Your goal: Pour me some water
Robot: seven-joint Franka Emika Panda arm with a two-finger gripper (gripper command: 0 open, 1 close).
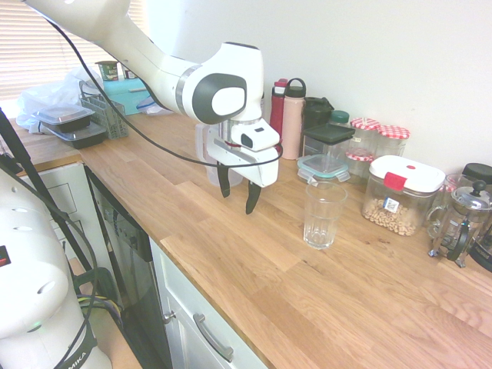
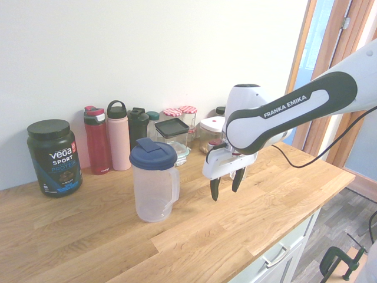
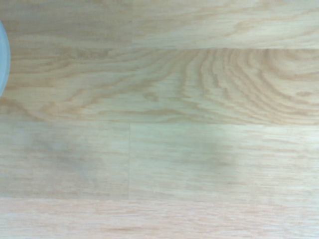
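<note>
End effector (image 2: 225, 184) released, dark prongs spread, empty, above pale wood-grain surface (image 2: 194, 236). Clear plastic jug (image 2: 154, 187), blue round lid, nearby on surface. Ribbed clear glass (image 1: 324, 214) on surface beside end effector.

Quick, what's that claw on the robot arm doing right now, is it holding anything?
Gripper: open and empty, pointing down above the bare wooden counter, between the water jug and the empty glass.

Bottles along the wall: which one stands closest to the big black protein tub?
The red bottle, at the tub end of the row; the pink bottle and black bottle stand farther from the Vega tub.
</note>
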